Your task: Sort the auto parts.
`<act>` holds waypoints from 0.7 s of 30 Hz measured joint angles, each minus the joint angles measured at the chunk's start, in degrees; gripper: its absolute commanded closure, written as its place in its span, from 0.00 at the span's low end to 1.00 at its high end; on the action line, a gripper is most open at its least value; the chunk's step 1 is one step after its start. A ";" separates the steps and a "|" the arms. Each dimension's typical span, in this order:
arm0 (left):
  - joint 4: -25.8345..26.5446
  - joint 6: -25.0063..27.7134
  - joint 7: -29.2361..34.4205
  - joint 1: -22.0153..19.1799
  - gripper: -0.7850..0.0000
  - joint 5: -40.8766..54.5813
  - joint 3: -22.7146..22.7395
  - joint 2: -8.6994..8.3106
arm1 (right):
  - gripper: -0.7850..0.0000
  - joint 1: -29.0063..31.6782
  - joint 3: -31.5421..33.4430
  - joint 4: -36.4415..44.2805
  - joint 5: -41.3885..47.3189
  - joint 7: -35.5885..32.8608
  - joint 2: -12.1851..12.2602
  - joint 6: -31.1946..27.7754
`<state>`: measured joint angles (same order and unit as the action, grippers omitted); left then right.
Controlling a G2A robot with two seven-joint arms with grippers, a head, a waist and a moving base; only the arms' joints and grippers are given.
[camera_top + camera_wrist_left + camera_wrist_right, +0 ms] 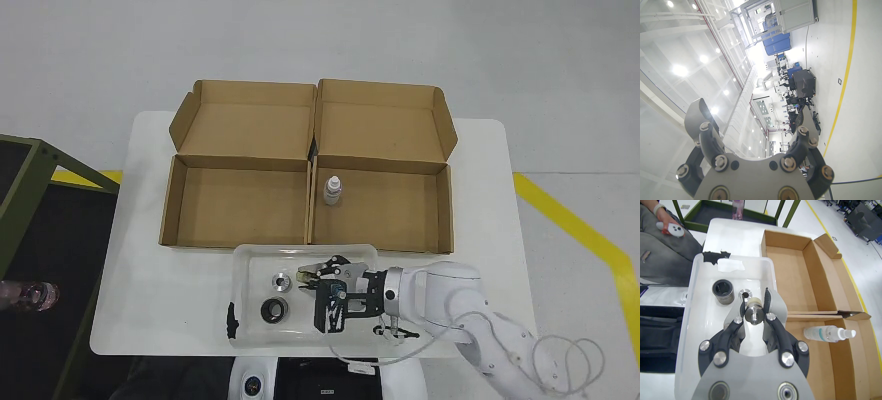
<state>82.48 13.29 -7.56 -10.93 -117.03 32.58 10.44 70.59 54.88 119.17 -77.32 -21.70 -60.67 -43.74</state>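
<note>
The right claw (754, 303) pinches a small steel stub-shafted part (754, 313), seemingly cream-capped at its far end, above the clear plastic bin (696, 321). It is near a steel collet (744, 294) and a bearing sleeve (723, 291). The left claw (751, 105) is spread, holding nothing.

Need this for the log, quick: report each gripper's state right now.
Left gripper: open, holding nothing.
Right gripper: shut on a stepped metal part, over the clear tray.
</note>
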 measured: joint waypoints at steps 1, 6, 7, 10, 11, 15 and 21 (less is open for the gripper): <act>0.00 0.00 0.00 0.00 0.00 0.00 0.00 0.00 | 1.00 0.10 0.50 0.05 0.38 1.27 0.05 -0.13; 0.00 0.00 0.00 0.00 0.00 0.00 0.00 0.00 | 1.00 -0.01 2.48 -0.07 1.90 4.49 0.25 -0.80; 0.00 0.00 0.00 0.00 0.00 0.00 0.00 0.00 | 1.00 -0.08 3.03 -0.06 2.34 4.94 0.30 -0.84; 0.00 0.00 0.00 0.00 0.00 0.00 0.00 0.00 | 1.00 -0.16 4.51 0.05 3.57 5.91 0.44 -0.98; 0.00 0.00 0.00 0.00 0.00 0.00 0.00 0.00 | 1.00 -0.17 4.94 0.11 3.90 6.13 0.48 -1.01; 0.00 0.00 0.00 0.00 0.00 0.00 0.00 0.00 | 1.00 -0.20 6.56 0.46 5.25 6.91 0.65 -1.18; 0.00 0.00 0.00 0.00 0.00 0.00 0.00 0.00 | 1.00 -0.73 8.80 0.44 6.98 7.58 0.82 -0.88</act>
<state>82.48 13.29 -7.56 -10.93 -117.03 32.58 10.44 69.86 63.68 119.61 -70.35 -14.12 -59.85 -44.62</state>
